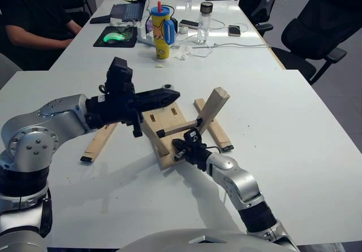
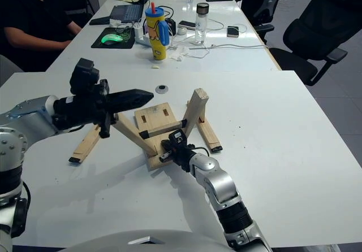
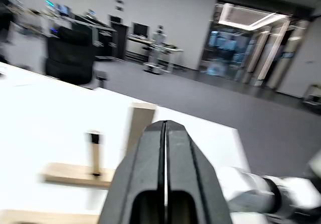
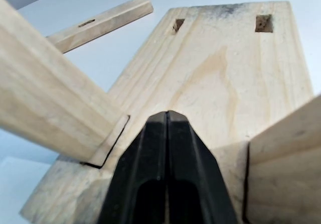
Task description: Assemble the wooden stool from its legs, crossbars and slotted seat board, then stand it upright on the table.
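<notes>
The slotted seat board (image 1: 169, 116) lies flat at mid-table. Two legs stand tilted in it: one (image 1: 214, 106) on the right, one (image 1: 151, 134) on the left, joined by a dark-tipped crossbar (image 1: 178, 128). My left gripper (image 1: 171, 95) is shut and empty, hovering over the board's near part. My right gripper (image 1: 177, 155) is shut and empty, its tip at the board's near edge between the two legs (image 4: 50, 108). One loose leg (image 1: 102, 140) lies on the table left of the board; another (image 1: 219, 134) lies to its right.
A round metal grommet (image 2: 162, 87) is set in the table behind the board. Farther back stand a yellow cup (image 1: 161, 31), a clear bottle (image 1: 205, 21), a mouse pad (image 1: 116, 37) and cables. Office chairs (image 1: 322, 31) stand off the table's right side.
</notes>
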Robot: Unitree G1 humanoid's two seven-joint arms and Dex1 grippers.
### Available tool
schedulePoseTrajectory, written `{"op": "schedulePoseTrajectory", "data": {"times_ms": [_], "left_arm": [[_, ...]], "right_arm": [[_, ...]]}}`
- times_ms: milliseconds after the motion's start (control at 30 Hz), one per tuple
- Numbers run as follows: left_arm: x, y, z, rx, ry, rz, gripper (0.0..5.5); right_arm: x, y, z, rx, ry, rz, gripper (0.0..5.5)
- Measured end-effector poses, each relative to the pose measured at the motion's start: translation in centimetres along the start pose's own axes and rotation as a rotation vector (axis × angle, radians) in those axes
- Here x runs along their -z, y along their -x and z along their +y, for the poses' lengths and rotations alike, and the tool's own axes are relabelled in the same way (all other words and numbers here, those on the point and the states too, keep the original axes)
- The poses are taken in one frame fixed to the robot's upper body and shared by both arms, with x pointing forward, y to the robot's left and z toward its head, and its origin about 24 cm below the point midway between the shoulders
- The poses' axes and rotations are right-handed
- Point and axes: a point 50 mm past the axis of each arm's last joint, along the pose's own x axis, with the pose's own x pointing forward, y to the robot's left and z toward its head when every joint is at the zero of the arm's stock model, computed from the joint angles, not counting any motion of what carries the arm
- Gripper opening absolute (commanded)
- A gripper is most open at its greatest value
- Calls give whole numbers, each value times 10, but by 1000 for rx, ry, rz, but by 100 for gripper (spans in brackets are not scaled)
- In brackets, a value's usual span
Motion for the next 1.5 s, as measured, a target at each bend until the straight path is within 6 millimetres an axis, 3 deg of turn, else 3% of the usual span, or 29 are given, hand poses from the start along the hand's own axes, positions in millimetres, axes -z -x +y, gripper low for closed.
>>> {"op": "schedulePoseTrajectory", "data": {"times_ms": [33, 67, 167, 200, 233, 333, 367, 500, 567, 600, 667, 767, 933, 1067, 1200, 1267, 1333, 1400, 1500], "left_arm": [[-6, -2, 11, -47, 25, -53, 2], [-19, -5, 9, -19, 43, -124, 2], [-67, -3, -10, 157, 49, -331, 2], [-74, 3, -25, 252, 33, -312, 2], [-69, 4, -33, 287, 15, -247, 2], [0, 8, -30, 216, 61, 128, 2], [4, 9, -31, 225, 26, 127, 2], [5, 6, -26, 182, -166, 154, 2], [5, 2, -12, 95, -106, 71, 2], [4, 0, -6, 54, 12, -43, 2], [-6, -3, -9, 74, 111, -186, 2], [-35, 0, -18, 88, 149, -376, 2], [-38, -4, -28, 68, 142, -365, 2], [-54, 8, -22, 18, 121, -446, 2], [-60, 21, 12, -329, 42, -520, 2], [-61, 27, 31, -566, -35, -566, 2], [-58, 27, 36, -681, -116, -564, 2], [-45, 25, 37, -784, -189, -534, 2], [-9, 21, 40, -886, -187, -433, 2]], "right_arm": [[0, -1, 0, -1, 2, 2, 0], [-1, -2, 0, -2, 4, -1, 0], [-3, -2, -1, -4, 10, -9, 0], [-3, -4, 0, -8, 8, -6, 0], [-2, -4, 0, -8, 7, -4, 0], [-2, -5, -2, 0, 5, -4, 0], [-3, -5, -3, 3, 7, -10, 0], [0, -6, -4, 9, 8, 1, 0], [3, -6, -9, 37, 31, 12, 0], [3, -4, -10, 42, 41, -6, 0], [-1, -1, -8, 30, 48, -56, 0], [-3, 15, -2, -52, 32, -160, 0], [-28, 45, 9, -170, 63, -289, 0], [-8, 62, 5, -284, 69, -96, 0], [10, 65, 6, -388, 57, 55, 0], [17, 58, 4, -395, 44, 93, 0], [20, 47, -1, -365, 44, 103, 0], [20, 31, -5, -326, 54, 85, 0], [15, 12, -5, -273, 83, 29, 0]]}}
